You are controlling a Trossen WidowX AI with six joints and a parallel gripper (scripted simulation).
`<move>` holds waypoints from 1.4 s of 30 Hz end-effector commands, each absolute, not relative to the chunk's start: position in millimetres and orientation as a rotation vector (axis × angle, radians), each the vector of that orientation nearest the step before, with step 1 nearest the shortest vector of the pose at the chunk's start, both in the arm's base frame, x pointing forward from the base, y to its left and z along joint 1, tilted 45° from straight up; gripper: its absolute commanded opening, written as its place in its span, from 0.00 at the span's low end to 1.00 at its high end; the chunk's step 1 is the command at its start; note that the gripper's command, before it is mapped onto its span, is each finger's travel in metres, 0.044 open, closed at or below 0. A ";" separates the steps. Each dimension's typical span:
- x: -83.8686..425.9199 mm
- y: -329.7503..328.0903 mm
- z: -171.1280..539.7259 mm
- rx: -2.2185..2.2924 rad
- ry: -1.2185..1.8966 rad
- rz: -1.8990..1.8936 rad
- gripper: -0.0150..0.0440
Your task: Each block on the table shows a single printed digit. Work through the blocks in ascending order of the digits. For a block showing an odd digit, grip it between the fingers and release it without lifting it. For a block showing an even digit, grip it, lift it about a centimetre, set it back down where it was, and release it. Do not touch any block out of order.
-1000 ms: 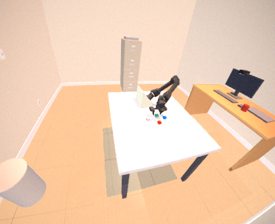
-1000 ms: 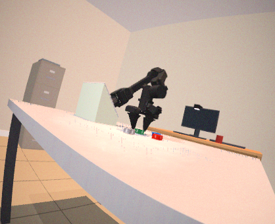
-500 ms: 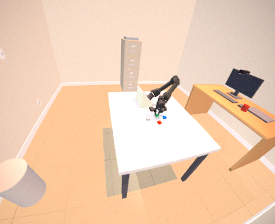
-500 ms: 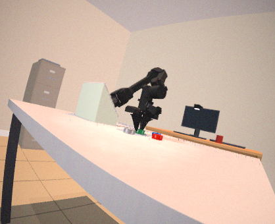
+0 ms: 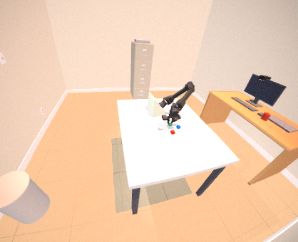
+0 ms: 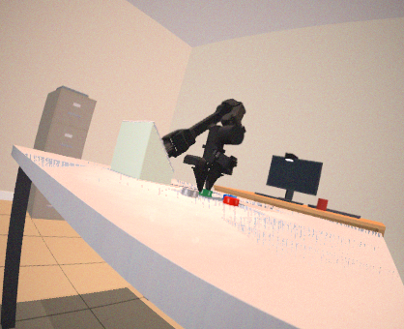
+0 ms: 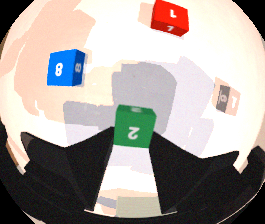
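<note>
A green block (image 5: 170, 124) (image 6: 206, 194) (image 7: 134, 125) shows a 2. My gripper (image 5: 170, 122) (image 6: 205, 190) (image 7: 134, 136) is shut on it, one finger at each side, low at the table. I see no clear gap under the block. A blue block (image 5: 178, 127) (image 7: 59, 69) shows an 8 and stands apart; in the exterior view it is mostly hidden behind the red block. The red block (image 5: 172, 132) (image 6: 231, 201) (image 7: 170, 18) shows a 1. A pale grey block (image 5: 160, 128) (image 6: 189, 193) (image 7: 223, 97) stands apart too; its digit is hard to read.
The blocks are on a white table (image 5: 145, 156) (image 6: 153, 227). A pale, slanted box-like panel (image 5: 155, 107) (image 6: 135, 150) stands on it near the arm's base. An orange desk (image 5: 216, 103) with a monitor (image 5: 264, 89) (image 6: 294, 175) is beyond the table's side.
</note>
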State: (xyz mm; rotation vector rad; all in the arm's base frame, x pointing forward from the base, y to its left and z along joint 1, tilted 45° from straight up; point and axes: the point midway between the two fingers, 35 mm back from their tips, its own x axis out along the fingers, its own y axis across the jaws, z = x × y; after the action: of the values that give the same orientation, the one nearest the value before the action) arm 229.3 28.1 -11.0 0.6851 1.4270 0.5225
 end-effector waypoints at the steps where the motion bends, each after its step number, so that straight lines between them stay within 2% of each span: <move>1: 229.9 24.1 -7.4 0.682 1.423 0.522 0.46; 42: 231.0 29.2 -12.0 0.688 1.423 0.520 0.46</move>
State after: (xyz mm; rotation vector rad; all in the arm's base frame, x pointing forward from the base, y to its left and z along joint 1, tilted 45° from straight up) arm 231.2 28.2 -11.7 0.6818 1.4235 0.5196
